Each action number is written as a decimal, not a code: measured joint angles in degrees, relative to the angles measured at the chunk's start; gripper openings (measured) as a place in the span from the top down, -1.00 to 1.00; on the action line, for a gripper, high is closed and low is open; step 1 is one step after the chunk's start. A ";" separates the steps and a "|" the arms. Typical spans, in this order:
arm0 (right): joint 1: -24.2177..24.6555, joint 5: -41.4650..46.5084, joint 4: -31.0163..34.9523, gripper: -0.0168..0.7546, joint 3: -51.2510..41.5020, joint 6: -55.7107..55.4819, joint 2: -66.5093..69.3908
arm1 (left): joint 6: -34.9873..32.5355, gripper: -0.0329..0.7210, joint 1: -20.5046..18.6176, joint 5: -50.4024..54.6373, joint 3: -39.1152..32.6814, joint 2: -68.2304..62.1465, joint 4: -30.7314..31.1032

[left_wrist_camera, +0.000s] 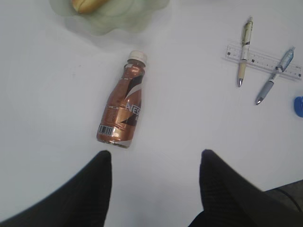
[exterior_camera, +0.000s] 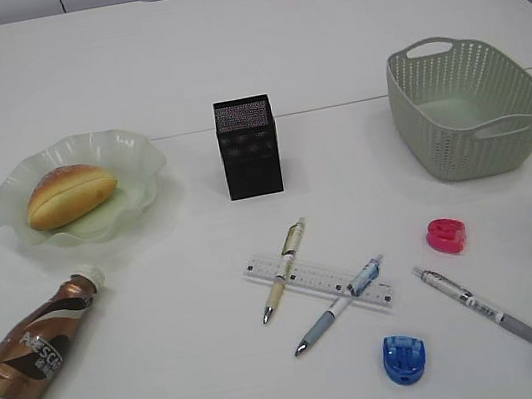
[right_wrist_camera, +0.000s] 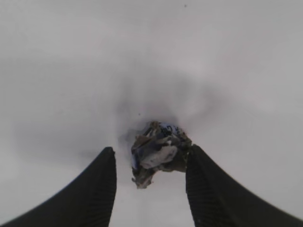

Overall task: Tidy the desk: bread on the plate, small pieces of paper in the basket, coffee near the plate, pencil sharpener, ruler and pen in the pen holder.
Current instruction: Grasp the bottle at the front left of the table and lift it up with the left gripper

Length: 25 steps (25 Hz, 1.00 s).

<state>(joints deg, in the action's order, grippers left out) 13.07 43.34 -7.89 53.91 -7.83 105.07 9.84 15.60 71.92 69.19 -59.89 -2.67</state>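
Observation:
A crumpled piece of paper point(right_wrist_camera: 158, 153) lies on the white desk point(right_wrist_camera: 71, 71) between the fingers of my right gripper point(right_wrist_camera: 151, 149). The right finger touches it, while the left finger stands a small gap away. My left gripper point(left_wrist_camera: 154, 156) hangs open over bare desk, just short of the coffee bottle's point(left_wrist_camera: 124, 104) base. The coffee point(exterior_camera: 37, 352) lies on its side below the plate point(exterior_camera: 132, 150), which holds the bread point(exterior_camera: 70, 193). The ruler point(exterior_camera: 313, 275) lies under two pens point(exterior_camera: 285, 269), in front of the pen holder point(exterior_camera: 249, 151). The basket point(exterior_camera: 460, 143) stands at the right.
A third pen point(exterior_camera: 486, 311) lies at the front right. A red pencil sharpener point(exterior_camera: 446, 236) and a blue one point(exterior_camera: 404, 358) sit near the ruler. A dark bit of the right arm shows at the right edge of the exterior view.

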 joint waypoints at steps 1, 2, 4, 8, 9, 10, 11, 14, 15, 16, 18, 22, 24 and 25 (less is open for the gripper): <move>0.00 0.00 -0.04 -0.04 0.00 0.00 0.00 | 0.00 -0.22 0.00 0.00 0.00 0.00 0.00; 0.00 0.00 -0.14 -0.04 0.00 0.00 0.00 | 0.00 -0.22 0.00 0.00 0.00 0.00 0.00; 0.00 0.00 -0.13 -0.04 0.00 0.00 0.00 | 0.00 -0.22 0.00 0.00 0.00 0.00 0.00; 0.00 0.00 -0.51 -0.04 0.00 -0.22 0.00 | 0.00 -0.22 0.00 0.00 0.00 0.00 -0.03; 0.00 -0.11 -0.51 -0.04 0.00 -0.33 0.00 | 0.00 -0.22 0.00 0.00 0.00 0.00 -0.03; 0.00 -0.19 -0.51 -0.04 0.00 -0.33 0.00 | 0.00 -0.22 0.00 0.00 0.00 0.00 -0.03; 0.00 -0.19 -0.51 -0.04 0.00 -0.33 0.00 | 0.00 -0.22 0.00 0.00 0.00 0.00 -0.03; 0.00 -0.19 -0.60 -0.04 0.00 -0.41 0.00 | 0.00 -0.22 0.00 0.00 0.00 0.00 -0.13; 0.00 -0.19 -0.73 -0.04 0.00 -0.41 0.00 | 0.00 -0.22 0.00 0.00 0.00 0.00 -0.12; 0.00 -0.19 -0.85 -0.04 0.00 -0.41 0.00 | 0.00 -0.22 0.00 0.00 0.00 0.00 -0.23; 0.00 -0.19 -1.09 -0.04 0.00 -0.69 0.00 | 0.00 -0.22 0.00 0.00 0.00 0.00 -0.23; 0.00 -0.32 -1.30 -0.04 0.00 -1.05 0.00 | 0.00 -0.22 0.00 0.00 0.00 0.00 -0.41; 0.00 -0.55 -1.39 -0.03 0.00 -1.20 0.00 | 0.00 -0.22 0.00 0.00 0.00 0.00 -0.36; 0.00 -0.71 -1.39 -0.03 0.00 -1.20 0.00 | 0.00 -0.22 0.00 0.00 0.00 0.00 -0.36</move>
<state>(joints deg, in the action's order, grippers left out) 13.07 42.63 -9.28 53.91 -9.03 105.07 9.84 15.60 71.92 69.19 -59.89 -3.03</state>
